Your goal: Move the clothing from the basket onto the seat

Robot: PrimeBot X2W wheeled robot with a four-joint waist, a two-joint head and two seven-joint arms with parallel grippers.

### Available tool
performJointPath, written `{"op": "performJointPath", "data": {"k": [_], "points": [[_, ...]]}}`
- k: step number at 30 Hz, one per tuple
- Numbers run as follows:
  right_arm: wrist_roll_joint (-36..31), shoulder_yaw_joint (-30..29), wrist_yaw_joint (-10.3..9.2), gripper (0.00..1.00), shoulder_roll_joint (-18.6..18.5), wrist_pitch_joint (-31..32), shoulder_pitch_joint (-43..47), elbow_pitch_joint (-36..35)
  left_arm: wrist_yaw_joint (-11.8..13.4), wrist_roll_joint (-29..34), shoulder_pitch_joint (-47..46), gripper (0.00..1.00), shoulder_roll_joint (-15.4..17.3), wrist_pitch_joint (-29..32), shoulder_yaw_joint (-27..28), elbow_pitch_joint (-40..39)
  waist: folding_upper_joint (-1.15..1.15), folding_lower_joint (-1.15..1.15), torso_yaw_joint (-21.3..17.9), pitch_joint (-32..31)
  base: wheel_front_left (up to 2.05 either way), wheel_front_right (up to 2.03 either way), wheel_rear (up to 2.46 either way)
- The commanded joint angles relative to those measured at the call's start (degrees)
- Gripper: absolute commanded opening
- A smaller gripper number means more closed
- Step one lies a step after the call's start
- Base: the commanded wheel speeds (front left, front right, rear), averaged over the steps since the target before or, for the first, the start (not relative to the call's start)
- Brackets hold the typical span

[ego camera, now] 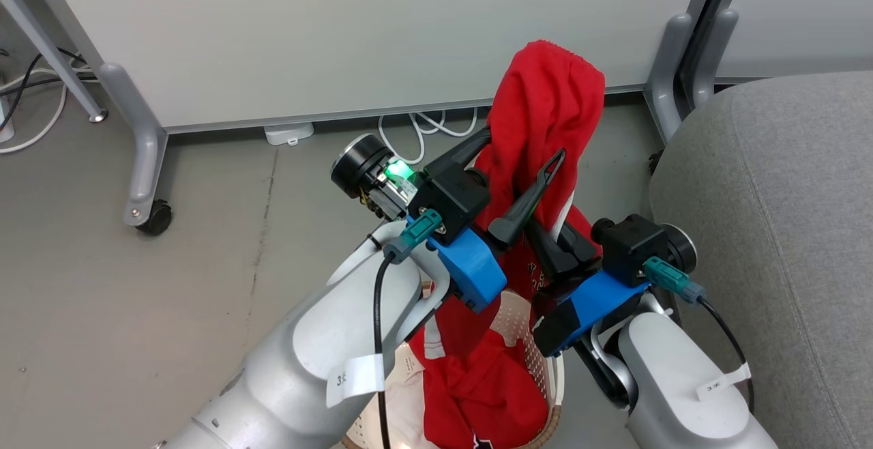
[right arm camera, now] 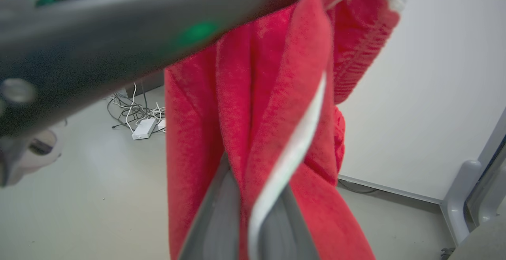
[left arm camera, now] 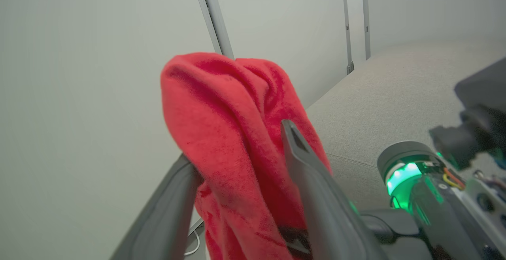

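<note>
Head view: right gripper pinches the clothing [ego camera: 545,114], hanging lengthwise above the basket [ego camera: 539,360]; seat [ego camera: 771,230] lies right of the basket, right arm nearer.
Left wrist view: fingers [left arm camera: 312,173] open around cloth.
Right wrist view: right gripper [right arm camera: 253,216] clamps the red fold.

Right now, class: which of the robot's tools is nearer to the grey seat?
Right. The right tool sits beside the seat; the left tool is further over, toward the partition.

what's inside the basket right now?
Red clothing bunched in the basket, its upper part held up by the right gripper fingers. The cloth covers the basket floor.
</note>
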Motion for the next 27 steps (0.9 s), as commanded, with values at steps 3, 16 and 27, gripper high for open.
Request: {"op": "performJointPath", "data": {"k": [3,16,27], "points": [[-0.11,-0.33,0.03,0.00,-0.21,-0.24,-0.30,-0.51,-0.05,0.36,-0.54,1.00,-0.11,-0.30,0.23,0.17,0.00,0.00,-0.08,0.21,0.00,0.00,0.00],[-0.56,-1.95,0.03,0.00,-0.22,-0.24,-0.14,-1.25,0.00,0.91,-0.67,1.00,-0.12,-0.30,0.89,0.42,0.00,0.00,-0.95,1.60,0.00,0.00,0.00],[-3.09,-7.24,0.03,0.00,-0.63,-0.24,0.85,-2.92,-0.03,0.83,-1.01,1.00,-0.16,-0.30,0.11,0.58,0.00,0.00,-5.27,5.13,0.00,0.00,0.00]]}}
